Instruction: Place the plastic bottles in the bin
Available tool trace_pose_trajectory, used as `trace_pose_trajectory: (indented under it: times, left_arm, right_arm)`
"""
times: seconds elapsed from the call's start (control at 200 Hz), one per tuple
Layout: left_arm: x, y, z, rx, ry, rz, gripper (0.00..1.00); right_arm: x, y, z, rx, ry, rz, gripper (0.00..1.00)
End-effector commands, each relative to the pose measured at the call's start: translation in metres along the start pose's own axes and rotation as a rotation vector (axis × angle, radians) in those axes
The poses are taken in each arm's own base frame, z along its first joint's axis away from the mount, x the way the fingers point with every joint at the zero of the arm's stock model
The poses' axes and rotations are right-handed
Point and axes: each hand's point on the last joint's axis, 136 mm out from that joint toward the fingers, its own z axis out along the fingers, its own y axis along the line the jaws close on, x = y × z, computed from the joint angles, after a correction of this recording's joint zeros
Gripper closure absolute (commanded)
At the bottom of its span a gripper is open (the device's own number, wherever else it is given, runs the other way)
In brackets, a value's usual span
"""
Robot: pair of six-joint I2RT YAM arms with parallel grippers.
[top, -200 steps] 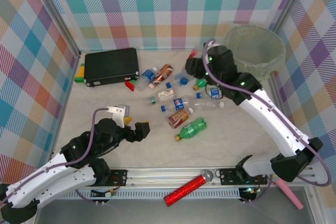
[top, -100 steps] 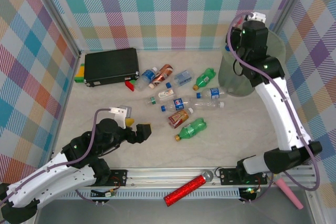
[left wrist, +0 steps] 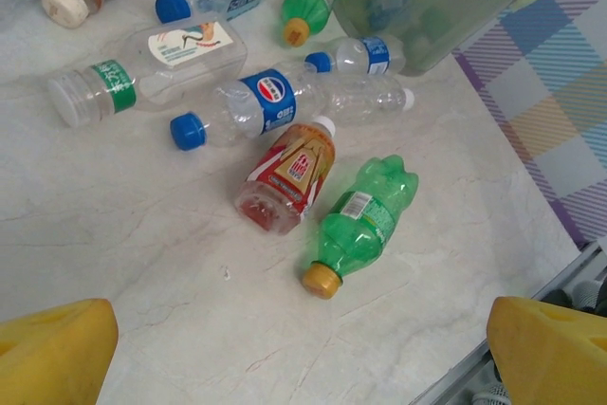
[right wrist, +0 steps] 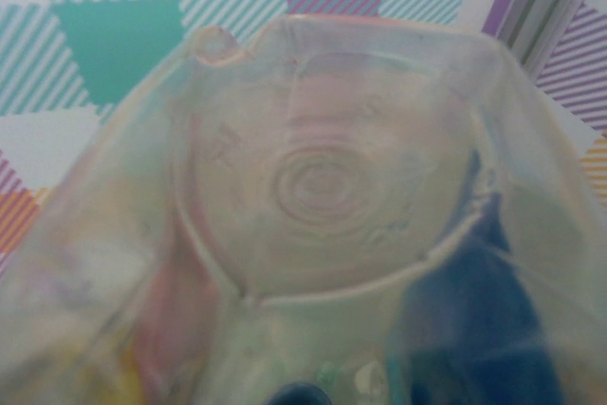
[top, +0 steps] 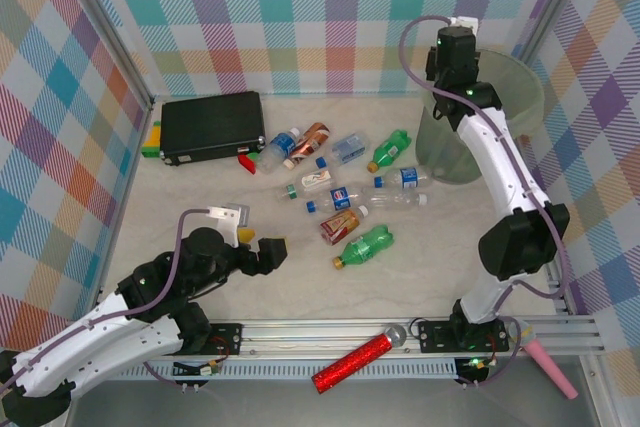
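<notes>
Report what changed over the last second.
The right tool moved away from the bottle pile and swung back to the rim of the round pale-green translucent bin, carrying a clear plastic bottle in its grip. The left tool stayed open and nearly in place; the loose bottles and the black rectangular case did not move.

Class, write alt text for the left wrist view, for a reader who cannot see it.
Plastic bottles lie scattered on a marbled table, nearest a green one with a gold cap beside a red-labelled one. The translucent green bin stands top right; yellow fingertips of the open left gripper sit in the bottom corners.
</notes>
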Motion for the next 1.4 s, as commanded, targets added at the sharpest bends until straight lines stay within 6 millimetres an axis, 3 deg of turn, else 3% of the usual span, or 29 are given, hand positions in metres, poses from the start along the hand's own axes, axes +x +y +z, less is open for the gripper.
trace_pose_trajectory:
  times: [0.0, 0.285, 0.395, 0.525, 0.685, 0.865, 1.065, 1.25, 1.395]
  left_arm:
    - [-0.004, -0.002, -0.005, -0.006, -0.001, -0.007, 0.01]
    - [-0.004, 0.003, -0.004, -0.045, 0.015, 0.0, 0.01]
    - [-0.004, 0.004, -0.004, -0.052, 0.013, -0.002, 0.0]
    - [-0.005, 0.004, -0.003, -0.056, 0.008, -0.004, 0.0]
    - [-0.006, 0.002, -0.002, -0.05, 0.014, 0.0, 0.0]
    - [-0.006, 0.001, 0.001, -0.048, 0.016, 0.006, 0.0]
    - [-0.003, 0.002, 0.008, -0.057, 0.024, 0.009, 0.0]
    - [0.002, 0.002, 0.023, -0.074, 0.049, 0.037, 0.0]
    - [0.016, -0.006, 0.046, -0.042, 0.116, 0.072, 0.02]
  right_arm:
    - [-0.008, -0.007, 0.01, 0.018, -0.025, 0.047, 0.49]
    - [0.012, -0.013, 0.047, 0.025, 0.041, 0.103, 0.47]
    - [0.017, -0.011, 0.054, 0.027, 0.074, 0.088, 0.33]
    - [0.015, -0.015, 0.051, 0.041, 0.076, 0.082, 0.02]
    - [0.008, -0.02, 0.04, 0.034, 0.067, 0.083, 0.01]
    - [-0.004, -0.026, 0.014, 0.006, 0.056, 0.114, 0.01]
    - [-0.01, -0.022, -0.028, -0.091, 0.072, 0.185, 0.01]
    - [0.007, 0.002, -0.074, -0.229, 0.117, 0.223, 0.01]
    - [0.038, 0.029, -0.112, -0.341, 0.159, 0.19, 0.01]
